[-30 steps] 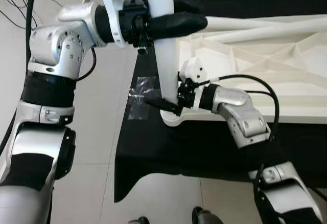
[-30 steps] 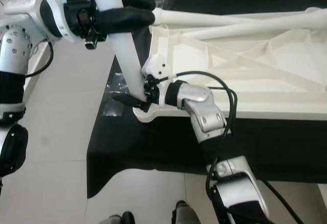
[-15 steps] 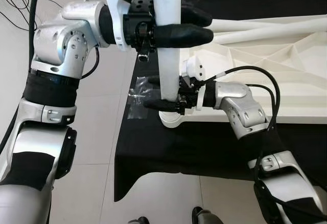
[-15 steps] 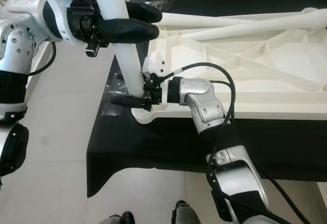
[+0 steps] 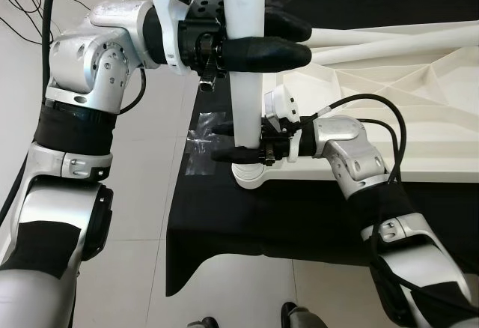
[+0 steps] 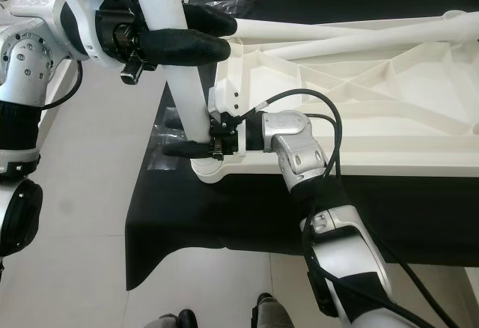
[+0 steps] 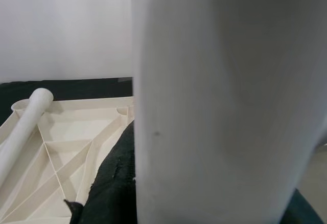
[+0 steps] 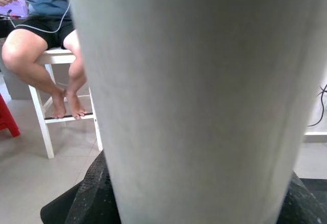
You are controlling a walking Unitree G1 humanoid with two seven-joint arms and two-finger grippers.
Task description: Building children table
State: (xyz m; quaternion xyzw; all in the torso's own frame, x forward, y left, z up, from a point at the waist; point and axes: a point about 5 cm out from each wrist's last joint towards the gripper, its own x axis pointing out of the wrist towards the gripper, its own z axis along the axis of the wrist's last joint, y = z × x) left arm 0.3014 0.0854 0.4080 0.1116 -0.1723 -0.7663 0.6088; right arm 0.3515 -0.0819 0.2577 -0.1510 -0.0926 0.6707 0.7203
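Left eye view, table leg [image 5: 245,81]: white tube standing upright, its lower end held over the round corner socket [image 5: 250,175] of the overturned tabletop [image 5: 389,111].
Left hand [image 5: 258,37]: gripping the table leg high up, black fingers wrapping it from the 9 o'clock side.
Right hand [image 5: 228,142]: clamping the same leg low down, just above the socket, reaching in from 3 o'clock.
Tabletop: white, lying underside up with ribs showing, resting on the desk [image 5: 224,216], which is wearing a black cloth.
Spare legs [image 6: 337,32]: two white tubes lying across the tabletop toward 1 o'clock.
Plastic bag [image 5: 202,142]: clear, lying on the cloth's edge at 9 o'clock of the socket.
Right wrist view, person [image 8: 41,24]: sitting on a white stool [image 8: 48,96], bare feet resting on its rung.
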